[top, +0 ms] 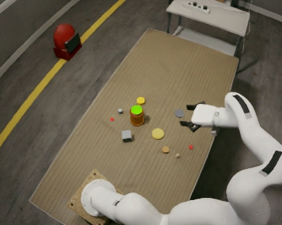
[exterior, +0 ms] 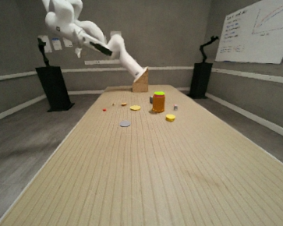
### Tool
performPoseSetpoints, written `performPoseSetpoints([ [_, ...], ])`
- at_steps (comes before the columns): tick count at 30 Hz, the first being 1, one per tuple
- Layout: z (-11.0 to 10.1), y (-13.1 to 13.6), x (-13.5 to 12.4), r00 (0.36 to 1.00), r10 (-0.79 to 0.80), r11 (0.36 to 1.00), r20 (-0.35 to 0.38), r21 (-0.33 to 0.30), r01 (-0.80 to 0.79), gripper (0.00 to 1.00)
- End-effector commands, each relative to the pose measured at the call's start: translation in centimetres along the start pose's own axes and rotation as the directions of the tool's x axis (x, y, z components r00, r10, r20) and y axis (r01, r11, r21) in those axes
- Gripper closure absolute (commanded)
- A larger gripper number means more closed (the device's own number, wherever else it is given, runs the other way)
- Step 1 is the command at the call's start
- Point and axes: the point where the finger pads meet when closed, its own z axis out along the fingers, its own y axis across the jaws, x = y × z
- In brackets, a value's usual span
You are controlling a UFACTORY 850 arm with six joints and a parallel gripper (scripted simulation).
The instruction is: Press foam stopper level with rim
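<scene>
An orange jar (top: 137, 118) stands upright near the middle of the table, and it also shows in the exterior view (exterior: 158, 103). A green foam stopper (top: 137, 109) (exterior: 159, 93) sits in its mouth and seems to stand slightly proud of the rim. Nothing lies on the stopper. My gripper (top: 186, 115) is open and empty. It hangs in the air well to the right of the jar, near the table's right edge, just beside a grey disc (top: 179, 113). In the exterior view only the arm shows; the fingers are out of the picture.
Loose pieces lie around the jar: a small yellow disc (top: 141, 100), a small grey cylinder (top: 120, 111), a grey cube (top: 127, 135), a larger yellow disc (top: 158, 133), a brown disc (top: 165, 149) and two red dots (top: 112, 119) (top: 190, 147).
</scene>
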Motion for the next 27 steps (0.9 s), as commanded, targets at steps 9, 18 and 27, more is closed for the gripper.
performPoseSetpoints([
  [9, -0.1, 0.0, 0.0, 1.0, -0.001, 1.0, 0.0, 0.001, 0.001, 0.0],
  [18, 0.0, 0.0, 0.0, 1.0, -0.001, 1.0, -0.001, 0.001, 0.001, 1.0],
  [27, 6.1, -0.5, 0.8, 0.966, -0.225, 0.961, -0.124, -0.193, 0.199, 1.0],
])
